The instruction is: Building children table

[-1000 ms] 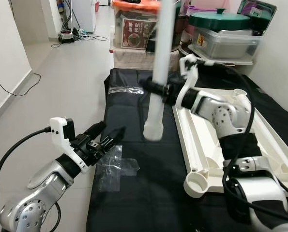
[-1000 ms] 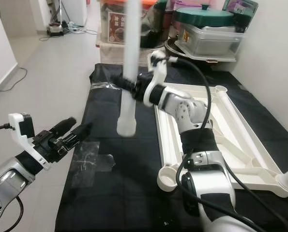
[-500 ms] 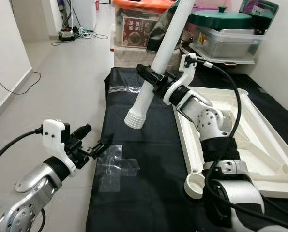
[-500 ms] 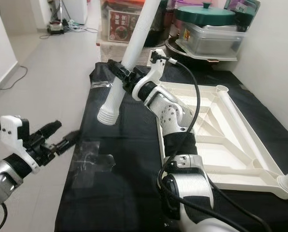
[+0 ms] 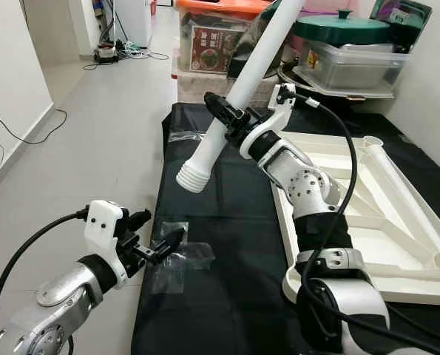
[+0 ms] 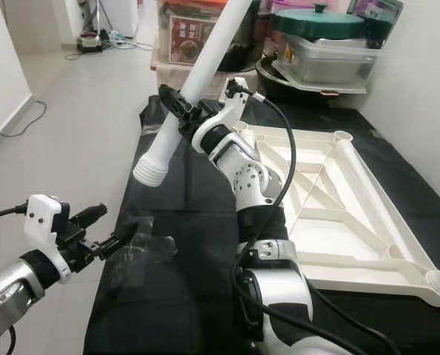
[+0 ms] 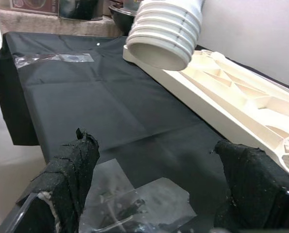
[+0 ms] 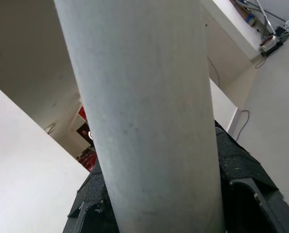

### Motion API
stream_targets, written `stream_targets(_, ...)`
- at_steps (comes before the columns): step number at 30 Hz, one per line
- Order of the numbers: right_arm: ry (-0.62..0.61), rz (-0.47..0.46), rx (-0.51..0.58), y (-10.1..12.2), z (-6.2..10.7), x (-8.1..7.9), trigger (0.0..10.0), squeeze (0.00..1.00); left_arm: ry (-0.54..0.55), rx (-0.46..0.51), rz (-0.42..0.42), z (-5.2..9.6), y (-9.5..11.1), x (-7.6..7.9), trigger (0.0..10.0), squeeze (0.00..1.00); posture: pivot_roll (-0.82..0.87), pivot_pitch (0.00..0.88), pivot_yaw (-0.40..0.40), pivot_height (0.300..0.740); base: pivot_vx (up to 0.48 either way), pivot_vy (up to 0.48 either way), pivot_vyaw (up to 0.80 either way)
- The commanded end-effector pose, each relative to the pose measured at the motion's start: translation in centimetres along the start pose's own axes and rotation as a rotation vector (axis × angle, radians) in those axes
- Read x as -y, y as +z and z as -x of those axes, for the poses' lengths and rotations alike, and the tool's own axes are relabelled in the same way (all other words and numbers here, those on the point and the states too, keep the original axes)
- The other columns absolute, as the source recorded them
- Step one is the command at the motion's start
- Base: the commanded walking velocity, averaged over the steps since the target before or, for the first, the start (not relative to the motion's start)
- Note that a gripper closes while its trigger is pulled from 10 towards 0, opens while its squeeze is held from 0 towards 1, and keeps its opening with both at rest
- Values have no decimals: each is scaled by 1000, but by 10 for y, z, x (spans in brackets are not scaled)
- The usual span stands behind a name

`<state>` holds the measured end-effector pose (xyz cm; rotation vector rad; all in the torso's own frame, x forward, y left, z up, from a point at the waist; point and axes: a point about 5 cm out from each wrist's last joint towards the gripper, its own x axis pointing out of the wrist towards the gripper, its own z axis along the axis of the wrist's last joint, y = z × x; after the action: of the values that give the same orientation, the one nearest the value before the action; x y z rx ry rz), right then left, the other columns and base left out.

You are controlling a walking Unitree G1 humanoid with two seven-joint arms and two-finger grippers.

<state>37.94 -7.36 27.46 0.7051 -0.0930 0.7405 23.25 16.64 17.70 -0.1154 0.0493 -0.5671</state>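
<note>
Fitting a leg: right pincer (image 5: 227, 122) clamps the long white plastic table leg with ribbed end (image 5: 227, 103), tilted. Left pincer (image 5: 160, 242) open, empty. Next, judged: bring the ribbed end to the left pincer for it to grasp.

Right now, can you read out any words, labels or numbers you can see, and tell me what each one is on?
No text here is clear enough to quote.
Printed red and brown label on the clear storage bin with the orange lid: too small and blurred to read.
Small yellow sticker on the grey container under the green lid: too small to read.
White table leg, table top and black cloth: no markings.
</note>
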Motion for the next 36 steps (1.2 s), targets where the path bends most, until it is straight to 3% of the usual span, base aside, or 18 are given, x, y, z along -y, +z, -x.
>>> stream_targets(1, 65, -1, 21, 2, 0, -7, 0, 0, -14, -10, -3, 3, -1, -1, 10000, 0, 75, 0, -78, 740, 0, 0, 0)
stream_targets(3, 65, -1, 21, 2, 0, -7, 0, 0, -14, -10, -3, 3, -1, -1, 10000, 0, 75, 0, -78, 740, 0, 0, 0)
stream_targets(4, 152, 0, -9, -4, 3, -14, 0, 0, -29, -1, 0, 3, 0, 1, 10000, 0, 73, 0, -77, 740, 0, 0, 0)
stream_targets(7, 235, 19, -75, -19, 9, -21, 0, 0, -38, 5, -8, 1, 2, 1, 10000, 0, 73, 0, -78, 740, 0, 0, 0)
stream_targets(25, 326, 14, -135, -41, 11, -44, 0, 0, -180, -9, -15, -20, 2, 14, 10000, 0, 46, 0, -59, 740, 0, 0, 0)
stream_targets(26, 414, -5, -156, -44, 15, -55, 0, 0, -209, -14, -11, -23, 2, 16, 10000, 0, 39, 0, -56, 740, 0, 0, 0)
stream_targets(30, 414, -5, -156, -44, 15, -55, 0, 0, -209, -14, -11, -23, 2, 16, 10000, 0, 39, 0, -56, 740, 0, 0, 0)
stream_targets(31, 509, -18, -192, -48, 22, -65, 0, 0, -233, -17, -9, -24, 2, 17, 10000, 0, 38, 0, -56, 740, 0, 0, 0)
stream_targets(32, 509, -18, -192, -48, 22, -65, 0, 0, -233, -17, -9, -24, 2, 17, 10000, 0, 38, 0, -56, 740, 0, 0, 0)
stream_targets(33, 587, -29, -225, -52, 30, -73, 0, 0, -247, -20, -10, -23, 2, 17, 10000, 0, 39, 0, -59, 740, 0, 0, 0)
stream_targets(36, 587, -29, -225, -52, 30, -73, 0, 0, -247, -20, -10, -23, 2, 17, 10000, 0, 39, 0, -59, 740, 0, 0, 0)
